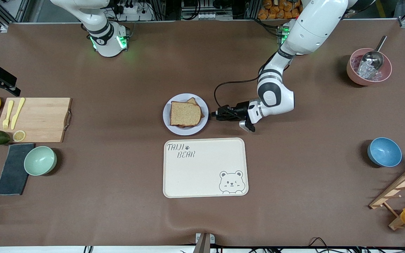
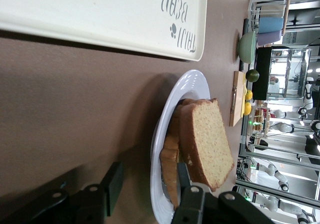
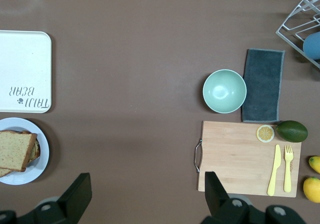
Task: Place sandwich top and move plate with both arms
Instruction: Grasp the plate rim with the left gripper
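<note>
The sandwich top (image 1: 185,113), a light-brown bread slice, lies on the stack on the pale round plate (image 1: 185,130) at the table's middle. It also shows in the left wrist view as sandwich top (image 2: 207,139) on plate (image 2: 192,86), and in the right wrist view as sandwich top (image 3: 15,149). My left gripper (image 1: 213,114) sits low at the plate's edge toward the left arm's end. Its jaws (image 2: 148,181) are just short of the rim: neither finger (image 2: 183,176) is over the plate yet. My right gripper (image 3: 147,196) hangs open and empty high over bare table between plate and cutting board.
A cream bear tray (image 1: 205,168) lies just nearer the camera than the plate. A cutting board (image 1: 37,119) with cutlery, a green bowl (image 1: 40,160), a grey cloth and fruit sit at the right arm's end. A blue bowl (image 1: 384,151), a pink bowl (image 1: 368,66) and a wooden rack sit at the left arm's end.
</note>
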